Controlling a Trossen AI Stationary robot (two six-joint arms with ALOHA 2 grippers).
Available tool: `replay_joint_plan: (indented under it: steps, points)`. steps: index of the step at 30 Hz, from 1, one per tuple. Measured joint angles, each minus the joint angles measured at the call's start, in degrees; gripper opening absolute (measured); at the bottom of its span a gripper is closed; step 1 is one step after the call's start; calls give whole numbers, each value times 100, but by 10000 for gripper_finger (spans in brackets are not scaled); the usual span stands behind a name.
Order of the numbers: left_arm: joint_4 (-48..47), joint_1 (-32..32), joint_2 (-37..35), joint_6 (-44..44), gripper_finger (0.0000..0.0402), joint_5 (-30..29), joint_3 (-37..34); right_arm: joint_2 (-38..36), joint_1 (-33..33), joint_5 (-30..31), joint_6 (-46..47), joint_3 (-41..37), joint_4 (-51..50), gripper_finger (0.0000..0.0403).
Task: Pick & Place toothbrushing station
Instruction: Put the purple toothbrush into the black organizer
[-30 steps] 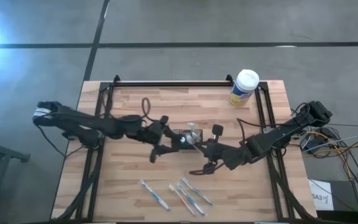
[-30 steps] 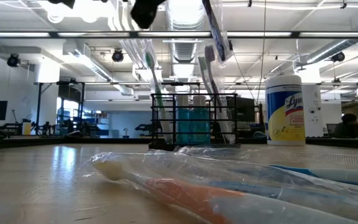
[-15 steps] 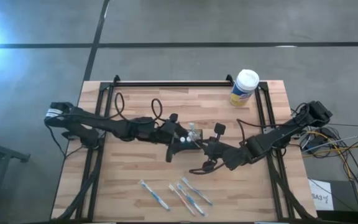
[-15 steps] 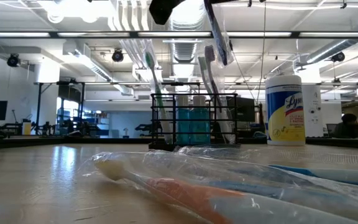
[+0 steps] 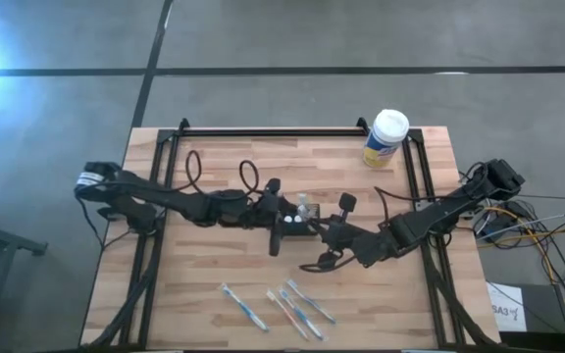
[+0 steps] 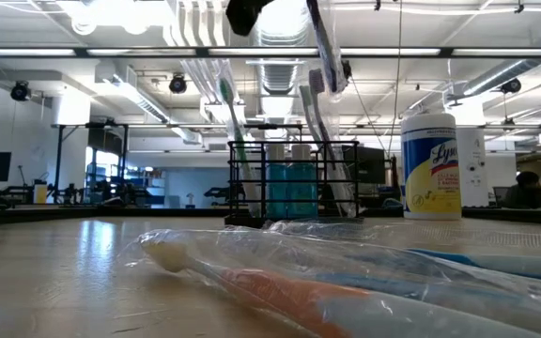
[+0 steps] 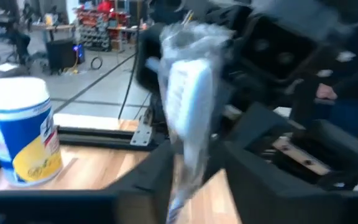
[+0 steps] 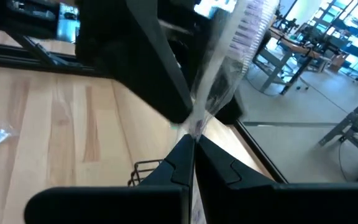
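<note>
The right hand (image 8: 191, 144) is clamped on a wrapped toothbrush (image 8: 225, 74), holding it upright over the black caddy (image 6: 294, 180) mid-table (image 5: 194, 284), presumably for handover, while the left hand (image 5: 281, 221) half-closes around it below the head, grip not yet certain

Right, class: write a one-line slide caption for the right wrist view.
Right gripper shut on a clear-wrapped toothbrush, held above the light wooden slatted table.
</note>
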Motion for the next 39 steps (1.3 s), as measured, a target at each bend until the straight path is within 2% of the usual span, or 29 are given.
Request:
replay_joint_plan:
  steps: [5,10,13,18,22,26,29,32,34,36,39]
  points:
    - [34,-90,-54,384,21,55,47,0,14,-79,-17,0,1,8]
    - [-245,-128,-61,576,16,200,144,0,9,-468,31,34,-27,8]
    - [-336,-144,-160,707,16,230,160,0,83,-500,32,82,-24,14]
    - [-732,-161,-618,1015,16,362,136,0,127,-498,-27,109,-24,65]
    - [-1424,-194,-1128,1019,16,366,130,-73,126,-479,138,149,-76,115]
    - [-2228,-348,-1662,1016,16,364,123,-338,325,-635,290,-41,-124,139]
    - [-2375,-548,-1965,1025,16,364,-30,-737,485,-1101,165,-555,504,135]
    - [-2086,-719,-2128,999,16,353,-360,-1135,527,-1761,-15,-1346,2021,112]
    - [-1653,-826,-2147,887,16,343,-750,-1200,519,-2149,-150,-1922,3027,91]
    - [-965,-917,-2074,865,16,241,-1251,-1119,499,-2260,-298,-2423,3628,68]
    - [123,-923,-1974,818,16,-440,-1940,-1004,366,-2299,-342,-3026,4435,32]
